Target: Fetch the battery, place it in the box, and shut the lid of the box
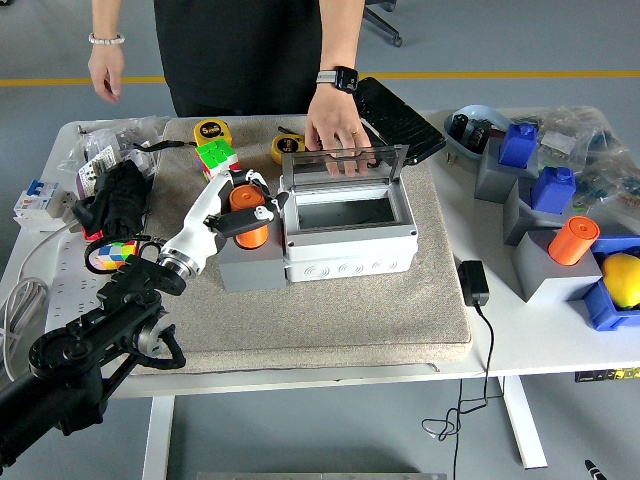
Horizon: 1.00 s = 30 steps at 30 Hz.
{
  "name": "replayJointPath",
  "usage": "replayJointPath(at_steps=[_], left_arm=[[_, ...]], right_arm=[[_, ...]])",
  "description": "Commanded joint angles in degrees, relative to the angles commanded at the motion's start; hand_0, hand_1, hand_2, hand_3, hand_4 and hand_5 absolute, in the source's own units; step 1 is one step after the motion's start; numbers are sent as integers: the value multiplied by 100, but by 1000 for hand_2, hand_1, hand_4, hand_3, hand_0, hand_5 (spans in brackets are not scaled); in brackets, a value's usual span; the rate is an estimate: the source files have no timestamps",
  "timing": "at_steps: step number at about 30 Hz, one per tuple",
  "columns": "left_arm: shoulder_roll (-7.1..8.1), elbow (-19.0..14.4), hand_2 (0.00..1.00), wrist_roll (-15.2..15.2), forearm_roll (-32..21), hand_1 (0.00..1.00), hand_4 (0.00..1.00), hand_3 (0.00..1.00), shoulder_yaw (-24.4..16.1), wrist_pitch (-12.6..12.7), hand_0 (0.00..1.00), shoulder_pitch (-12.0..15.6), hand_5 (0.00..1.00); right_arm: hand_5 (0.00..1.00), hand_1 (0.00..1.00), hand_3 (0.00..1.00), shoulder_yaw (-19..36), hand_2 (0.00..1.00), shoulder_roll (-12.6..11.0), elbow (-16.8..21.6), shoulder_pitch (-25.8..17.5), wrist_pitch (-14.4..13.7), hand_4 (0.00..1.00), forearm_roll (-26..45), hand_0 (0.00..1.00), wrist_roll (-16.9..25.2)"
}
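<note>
An orange cylindrical battery (247,215) is held just above its grey holder block (250,265), and my left hand (243,207) is shut on it, white fingers wrapped round its sides. Right beside it stands the white box (347,238), its inside open to view. Its clear lid (342,163) is raised upright at the back. A person's hand (337,135) rests on the lid's top edge. My right hand is out of view.
A Rubik's cube (216,157) and two yellow tape measures (209,130) lie behind the block. Black cloth (120,198) lies at left. Grey and blue holders, another orange battery (572,240) and a yellow ball (622,278) crowd the right. A black adapter (473,282) lies by the mat's edge.
</note>
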Motion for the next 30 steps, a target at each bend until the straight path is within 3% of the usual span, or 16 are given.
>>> replayJointPath(at_steps=[2,10,14,15,16,20,26,27,30], left_arm=[[15,-136,168,117,271,139,401,176,-37,74,194,-23,2],[177,-857,151,744,1441,127,341,169,73,-64,172,-147,2],[216,-1196,151,1218,2069,127,341,169,379,-100,172,-441,2],[211,-1240,133,1349,2202,96,263,156,485,-117,147,-554,2],[202,-1256,133,1437,2269,96,263,156,567,-137,147,-644,2],[88,-1180,133,1781,2499,96,263,156,1004,-205,147,-1136,2],[-272,-801,120,2247,2927,68,269,153,1564,-201,130,-1742,2],[-338,-713,115,2311,2989,54,375,162,1631,-208,124,-1831,2],[-519,-464,115,2482,3157,54,375,162,1804,-215,124,-2056,2]], right_arm=[[606,656,587,14,642,-3,3,0,-4,992,-9,717,6],[605,654,585,11,641,-14,-1,1,-2,990,3,717,9],[605,654,585,10,641,-24,-3,10,-5,990,8,717,9],[604,655,584,3,640,-28,-5,15,-7,989,15,717,7],[604,655,584,-2,640,-32,-5,19,-9,989,15,717,7],[604,655,584,-24,640,-46,-2,37,-26,989,18,717,13],[601,654,582,-98,639,-49,-6,25,-36,986,59,718,16],[599,653,581,-110,639,-50,-7,23,-38,984,65,717,17],[599,653,581,-104,639,-55,-4,20,-47,984,64,717,20]])
